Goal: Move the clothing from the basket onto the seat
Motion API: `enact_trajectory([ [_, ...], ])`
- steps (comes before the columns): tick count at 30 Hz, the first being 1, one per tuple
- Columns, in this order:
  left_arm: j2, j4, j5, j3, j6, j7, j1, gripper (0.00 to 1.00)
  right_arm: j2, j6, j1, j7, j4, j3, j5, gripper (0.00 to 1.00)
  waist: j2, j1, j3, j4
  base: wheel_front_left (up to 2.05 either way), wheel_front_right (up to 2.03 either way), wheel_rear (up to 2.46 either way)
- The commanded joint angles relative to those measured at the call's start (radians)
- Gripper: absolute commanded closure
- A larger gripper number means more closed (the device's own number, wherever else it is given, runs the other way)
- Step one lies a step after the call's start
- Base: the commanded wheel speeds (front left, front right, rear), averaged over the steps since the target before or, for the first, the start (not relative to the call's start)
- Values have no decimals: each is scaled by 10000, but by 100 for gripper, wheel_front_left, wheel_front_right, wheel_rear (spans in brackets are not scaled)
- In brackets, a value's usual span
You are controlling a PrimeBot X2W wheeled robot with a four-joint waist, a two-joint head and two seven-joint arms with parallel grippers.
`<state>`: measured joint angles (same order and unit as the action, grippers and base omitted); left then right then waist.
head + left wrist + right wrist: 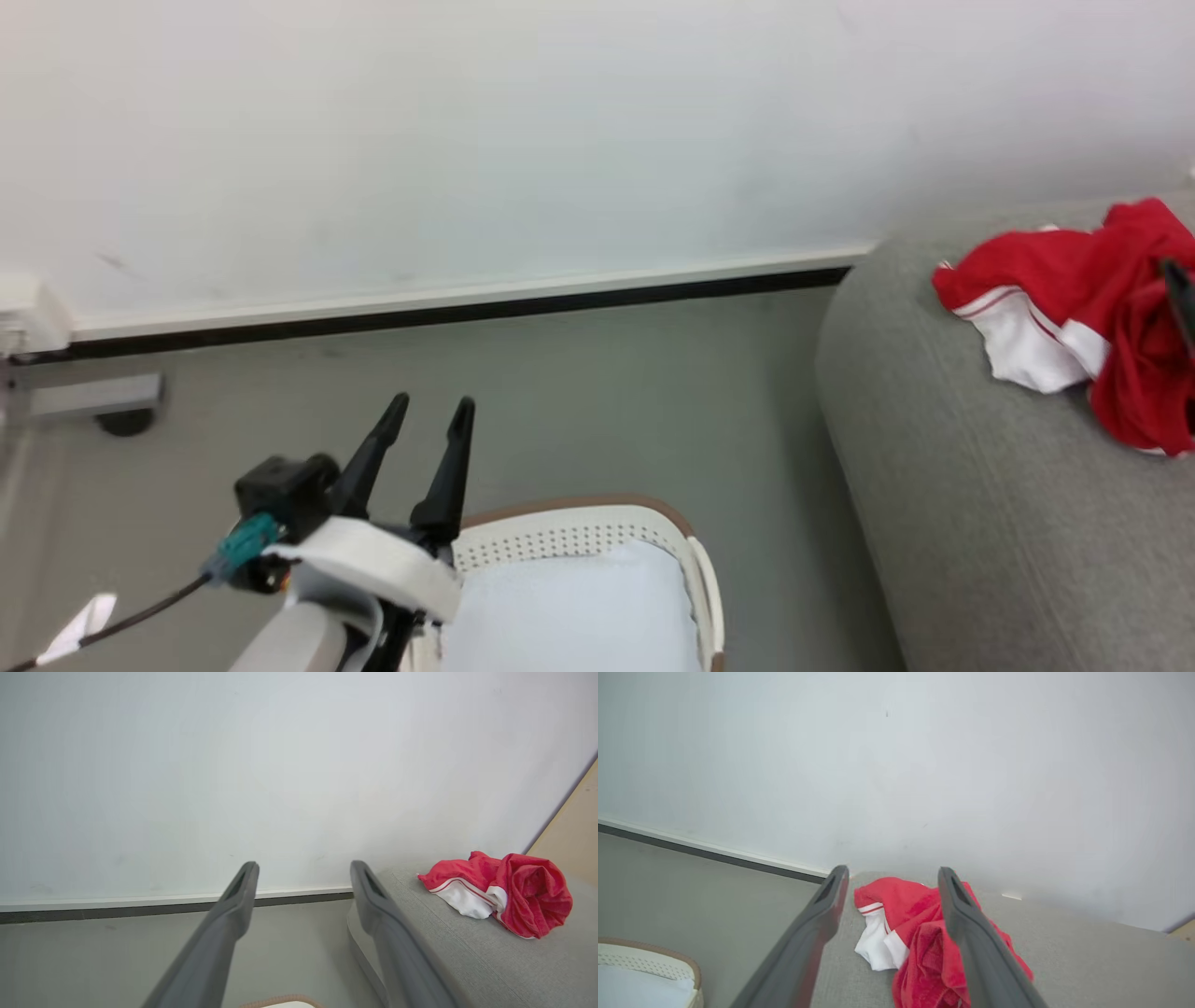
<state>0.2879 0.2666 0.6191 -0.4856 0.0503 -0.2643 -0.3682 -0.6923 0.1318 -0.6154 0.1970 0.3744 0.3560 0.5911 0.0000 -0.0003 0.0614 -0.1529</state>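
Clothing of bright red soft fabric, one piece with white panels and thin striped trim (901, 905), heaped on the large grey woven-fabric upholstered seat (980, 523), directly below and just beyond the tips of the right gripper (893, 873). Two long dark fingers spread wide to either side of the heap, pinching nothing; the right-hand one crossing over the red folds, touching or just above, hard to tell.

Left gripper (431, 406) likewise spread and empty, with the heap well apart to its right. Just beside and below it, the white perforated plastic basket with brown woven-look rim (579, 537), holding a pale blue-white cushion pad (569, 607); no red fabric visible inside, though part of the interior hidden behind the arm.

Main risk, as a judgement: a loose fold catching on a right finger during withdrawal, dragging the heap toward the rounded end of the seat just left of that gripper and off onto the grey floor (597, 401). Safer lifting clear upward before pulling back. Second risk: a garment overlooked in the hidden part of the basket.
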Motion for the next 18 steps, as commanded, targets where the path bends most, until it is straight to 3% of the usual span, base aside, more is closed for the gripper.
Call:
enact_trajectory([
  [1,-2,-78,-222,261,-32,2,415,0,268,-23,453,-410,-261,-167,-134,0,0,3,-388,409,0,0,0],
  [4,-32,-203,-355,739,-12,1,878,0,690,-23,1064,-1087,-665,-548,-346,0,0,3,-515,586,0,0,0],
  [11,-215,-637,-1208,2187,339,0,1966,0,2436,-23,2373,-2593,-1215,-1386,-1140,0,0,3,-586,681,0,0,0],
  [18,-1046,-710,-1909,3394,-30,0,2866,0,4138,-23,3865,-4158,-1256,-2232,-2129,0,0,3,-607,744,0,0,0],
])
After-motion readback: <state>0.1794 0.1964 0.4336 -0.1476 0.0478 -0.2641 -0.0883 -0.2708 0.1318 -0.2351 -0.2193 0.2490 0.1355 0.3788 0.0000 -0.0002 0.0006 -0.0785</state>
